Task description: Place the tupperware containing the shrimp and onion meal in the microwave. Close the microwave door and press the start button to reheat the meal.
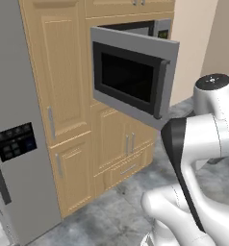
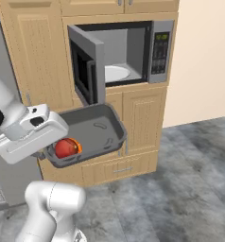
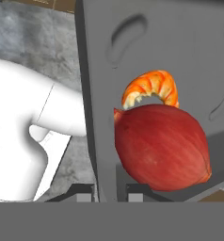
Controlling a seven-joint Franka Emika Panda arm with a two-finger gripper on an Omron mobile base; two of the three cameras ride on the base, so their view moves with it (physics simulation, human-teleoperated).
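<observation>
Currently the gripper (image 3: 109, 188) is clamped on the near rim of the tupperware (image 2: 98, 130), carried below the open microwave door (image 2: 88, 71), onion (image 2: 64, 148) and shrimp (image 2: 77, 146) inside. Transport step. Next: raise and slide it onto the turntable plate (image 2: 115, 73).

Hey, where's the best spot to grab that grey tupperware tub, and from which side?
Grip the thin rim wall of the tupperware at the end where the onion and shrimp sit, coming from that short side. The claw straddles that wall there already, one finger inside, one outside.
</observation>
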